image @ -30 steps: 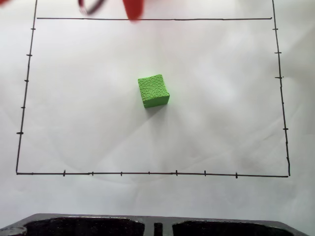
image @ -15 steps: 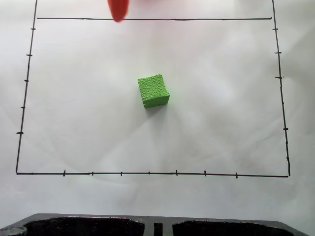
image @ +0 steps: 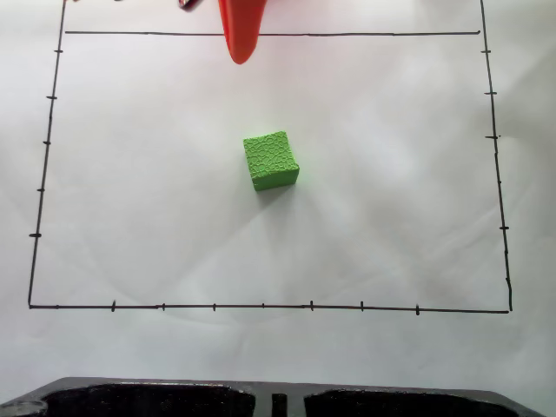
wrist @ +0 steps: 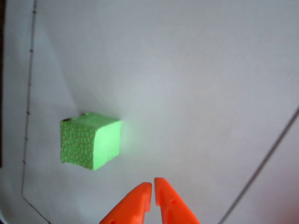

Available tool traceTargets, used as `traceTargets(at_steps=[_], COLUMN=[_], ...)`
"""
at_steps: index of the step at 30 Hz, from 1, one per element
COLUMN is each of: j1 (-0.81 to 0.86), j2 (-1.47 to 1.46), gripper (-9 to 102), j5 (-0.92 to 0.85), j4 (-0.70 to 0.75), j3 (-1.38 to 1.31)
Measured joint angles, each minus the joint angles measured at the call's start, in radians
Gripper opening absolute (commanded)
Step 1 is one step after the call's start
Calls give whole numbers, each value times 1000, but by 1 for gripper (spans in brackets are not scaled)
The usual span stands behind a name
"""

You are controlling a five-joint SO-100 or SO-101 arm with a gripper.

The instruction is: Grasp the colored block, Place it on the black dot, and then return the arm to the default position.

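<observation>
The colored block sat on the white paper-covered surface, near the middle of the hand-drawn black border, resting flat with one corner turned slightly. Its crackled, foam-like skin suggested something light and a little springy rather than hard, with enough tooth that it should not slip; it looked unlikely to break. The plain choice of hold would be across two opposite upright faces, low enough to stay below the top edge. In the wrist view a dark smudge showed at the block's upper corner, possibly the black dot peeking out from under it, though that could not be settled.

The pincer had its orange tips together, empty. In the fixed view its tip lay at about 12 o'clock from the block, well apart; in the wrist view the block sat at roughly 10 o'clock from the tips.
</observation>
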Motion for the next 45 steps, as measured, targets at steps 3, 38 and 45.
traceTargets(at_steps=[3, 38, 45], j1=[-8, -54, -44], j2=[40, 80, 80], gripper=[0, 0, 0], j5=[6, 156, 164], j4=[-8, -152, -152], j3=[38, 135, 135])
